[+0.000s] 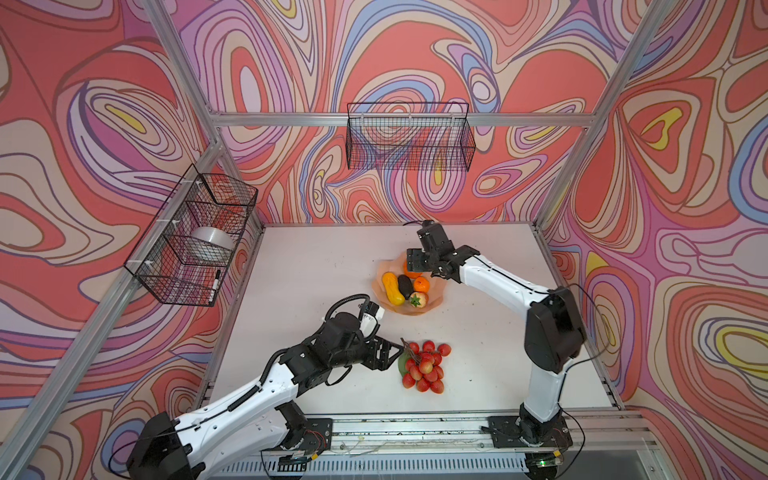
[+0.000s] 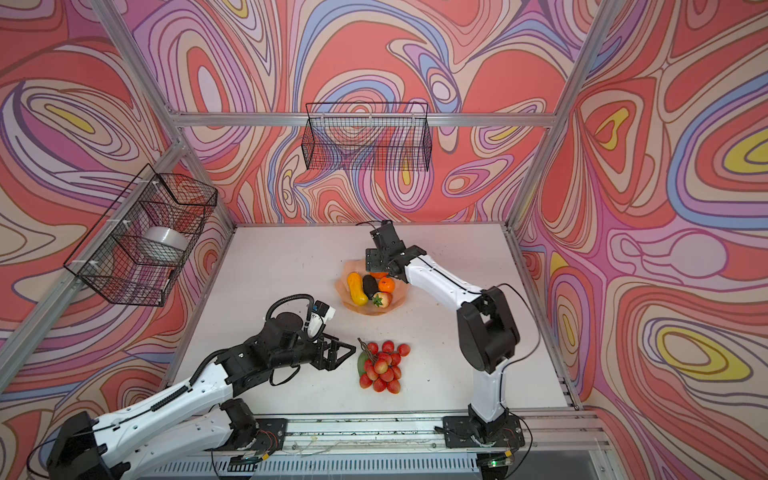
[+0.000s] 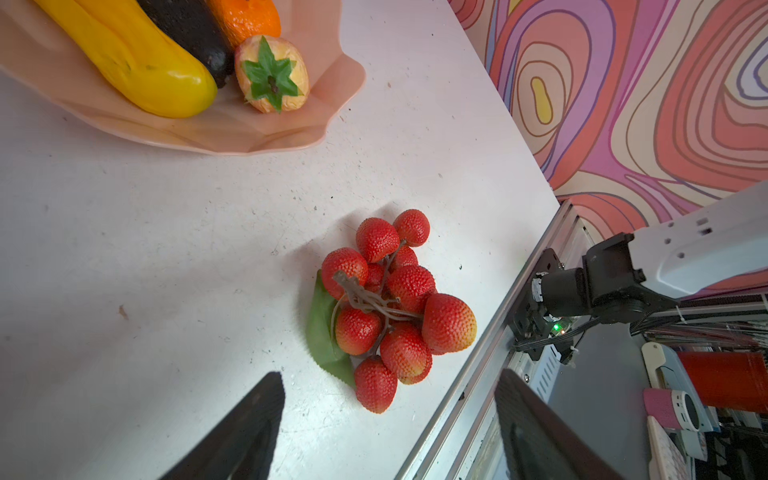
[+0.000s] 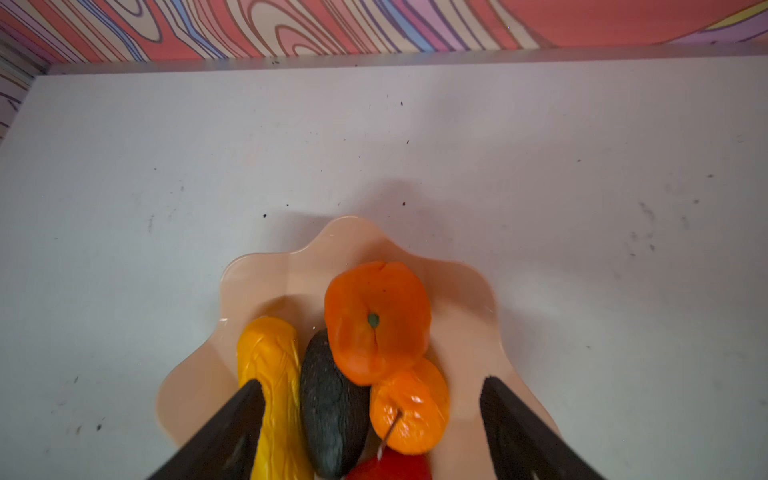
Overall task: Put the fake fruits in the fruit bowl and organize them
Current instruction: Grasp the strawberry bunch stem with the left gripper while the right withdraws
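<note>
Red lychee bunch (image 1: 424, 365), green-leaved: found on the table (image 1: 311, 257) at six o'clock of the fruit bowl (image 1: 379, 286), well apart, other fruits (image 1: 404, 286) already inside. Left gripper (image 2: 351, 352), jaws wide and empty, is stationed at its nine o'clock; the woody stem (image 3: 361, 297) is best pinched. Right gripper (image 4: 372, 380) is held wide and empty over the bowl.

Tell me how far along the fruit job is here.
Done: yellow fruit, black oval, oranges and peach lie in the bowl. In hand: nothing; the right gripper hangs open over the bowl, the left gripper is open beside the lychee bunch. Left: the bunch, on the table outside the bowl.
</note>
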Controlling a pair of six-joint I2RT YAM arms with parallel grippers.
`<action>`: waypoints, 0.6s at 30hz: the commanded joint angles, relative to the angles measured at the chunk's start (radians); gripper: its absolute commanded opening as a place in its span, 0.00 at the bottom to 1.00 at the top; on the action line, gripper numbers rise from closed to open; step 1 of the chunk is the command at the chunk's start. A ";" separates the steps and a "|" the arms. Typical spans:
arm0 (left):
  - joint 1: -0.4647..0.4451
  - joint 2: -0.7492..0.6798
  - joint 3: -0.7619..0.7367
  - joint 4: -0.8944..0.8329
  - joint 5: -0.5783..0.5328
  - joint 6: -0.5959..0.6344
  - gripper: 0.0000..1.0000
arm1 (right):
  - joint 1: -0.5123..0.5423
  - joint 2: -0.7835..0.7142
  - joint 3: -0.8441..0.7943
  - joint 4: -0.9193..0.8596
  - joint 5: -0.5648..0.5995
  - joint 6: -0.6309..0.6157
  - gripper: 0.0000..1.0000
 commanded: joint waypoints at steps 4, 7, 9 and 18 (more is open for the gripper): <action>-0.033 0.122 -0.058 0.192 -0.052 -0.051 0.77 | -0.001 -0.364 -0.290 0.107 0.032 0.130 0.89; -0.056 0.175 -0.041 0.211 -0.070 -0.043 0.76 | -0.001 -0.489 -0.402 0.085 0.059 0.183 0.90; -0.077 0.211 -0.032 0.219 -0.097 -0.048 0.75 | -0.001 -0.564 -0.460 0.064 0.092 0.211 0.91; -0.092 0.338 0.030 0.283 -0.098 -0.079 0.66 | -0.001 -0.740 -0.558 0.007 0.156 0.253 0.92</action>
